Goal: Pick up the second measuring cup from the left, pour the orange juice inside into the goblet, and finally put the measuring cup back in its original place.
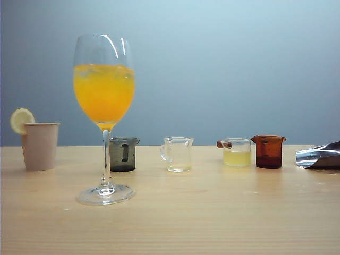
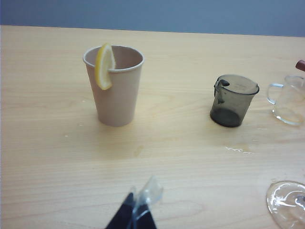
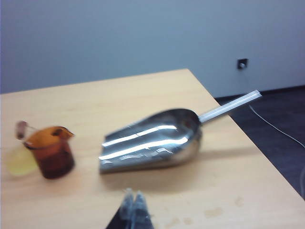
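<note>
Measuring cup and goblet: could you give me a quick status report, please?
Left gripper and right gripper shut, empty, above table. Second measuring cup empty, back in row. Orange juice in goblet. Nothing in the way.

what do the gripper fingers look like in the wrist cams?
Only fingertips show. Left gripper: dark, near-black tapered fingers with clear glossy film or tape at the tips. Right gripper: the same dark fingers with translucent covering, blurred. No cables, markings or arm links visible; neither arm appears in the exterior view.
</note>
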`<state>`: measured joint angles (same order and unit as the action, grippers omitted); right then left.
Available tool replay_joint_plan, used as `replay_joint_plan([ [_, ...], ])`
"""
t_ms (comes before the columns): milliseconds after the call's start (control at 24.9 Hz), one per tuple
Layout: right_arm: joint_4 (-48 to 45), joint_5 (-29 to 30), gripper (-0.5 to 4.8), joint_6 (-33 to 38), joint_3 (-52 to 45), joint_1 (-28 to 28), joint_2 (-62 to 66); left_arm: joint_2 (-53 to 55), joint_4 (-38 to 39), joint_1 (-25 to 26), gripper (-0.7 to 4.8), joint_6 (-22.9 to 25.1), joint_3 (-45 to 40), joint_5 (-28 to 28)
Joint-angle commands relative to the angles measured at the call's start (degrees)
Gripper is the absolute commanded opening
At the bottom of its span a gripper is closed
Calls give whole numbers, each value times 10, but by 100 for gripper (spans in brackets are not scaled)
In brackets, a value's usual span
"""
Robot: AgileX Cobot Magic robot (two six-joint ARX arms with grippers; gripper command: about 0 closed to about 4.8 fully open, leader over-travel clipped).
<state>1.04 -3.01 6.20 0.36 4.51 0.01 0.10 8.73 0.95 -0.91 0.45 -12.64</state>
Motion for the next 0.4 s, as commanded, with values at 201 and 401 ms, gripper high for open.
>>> replay_joint_plan([
  [201,80,2,-5,-2,-3,-8,1,0,-6,0,-5,3,1,-1],
  [401,80,2,-5,-2,-3,-7,1,0,-6,0,-5,3,1,-1],
])
